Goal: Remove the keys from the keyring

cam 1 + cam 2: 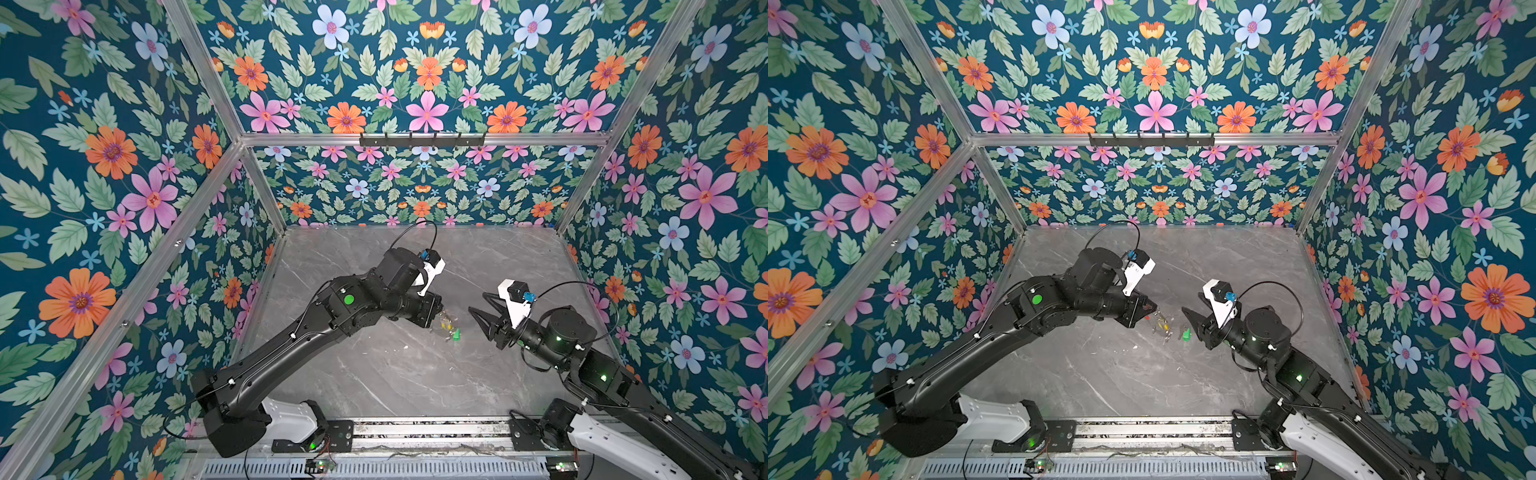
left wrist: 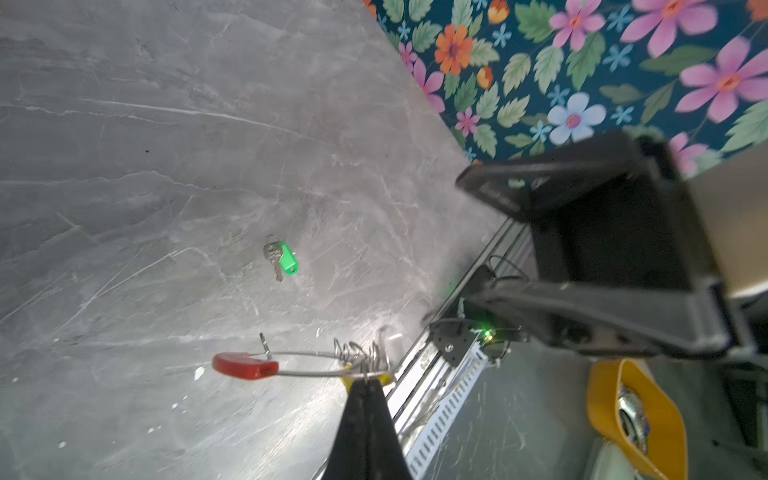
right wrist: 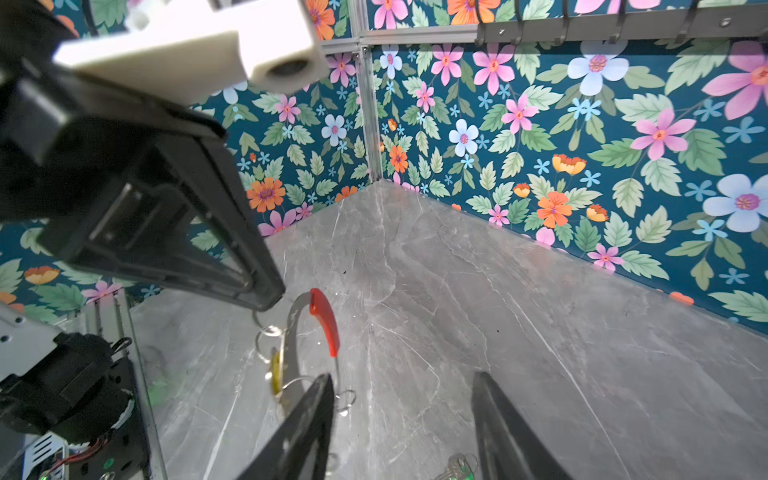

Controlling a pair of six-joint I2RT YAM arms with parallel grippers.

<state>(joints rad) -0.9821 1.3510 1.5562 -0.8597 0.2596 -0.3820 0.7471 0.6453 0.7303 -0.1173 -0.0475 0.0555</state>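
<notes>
Keyring [image 2: 245,365] is clamped in the closed left gripper [image 2: 365,380], yellow-tagged key [image 3: 275,370] attached. On the table [image 2: 166,166], apart from the keyring, lies the green-tagged key [image 2: 282,257]. Beside the keyring, the right gripper [image 3: 402,376] stands open, empty.

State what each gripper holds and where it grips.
Left gripper pinches the keyring on its thin wire rim, beside the bunched split rings. Right gripper is open, holding nothing.

Keyring [image 2: 243,365], thin grey wire hoop with red arc segment, held up off the tabletop [image 2: 166,166], rim pinched in my left pincer [image 2: 365,381], silver split rings [image 2: 357,353] bunched beside the grip, yellow-tagged key [image 3: 275,370] hanging at the rim, green-tagged key [image 2: 281,257] off the hoop, lying flat on the tabletop, well apart.
</notes>
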